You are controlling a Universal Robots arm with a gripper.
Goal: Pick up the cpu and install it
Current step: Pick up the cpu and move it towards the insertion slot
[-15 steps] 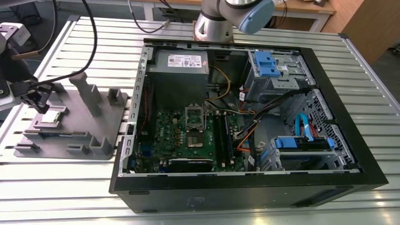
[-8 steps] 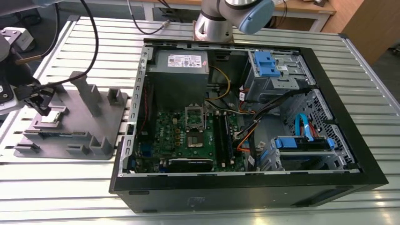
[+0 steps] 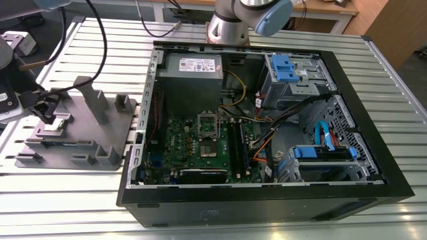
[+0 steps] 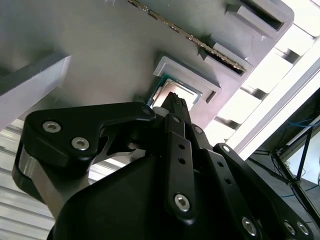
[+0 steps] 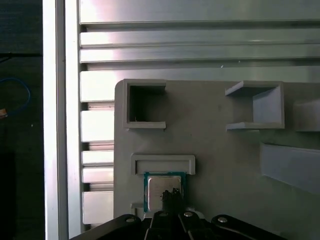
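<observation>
Silver-topped cpu [image 5: 157, 184] lying flat in its recess on the tray [image 5: 220, 165], hand [image 5: 171, 196] poised just over it, drawn narrow and holding nothing; lowered like this, it would likely press on the cpu's top instead of straddling it, tilting or scratching it.

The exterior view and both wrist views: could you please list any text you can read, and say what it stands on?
None can be read.
White label on the power supply: printed lines, too small to read.
Small mark on the computer case's front panel: too faint to read.
Metal top of the cpu: no readable marking in either wrist view.
</observation>
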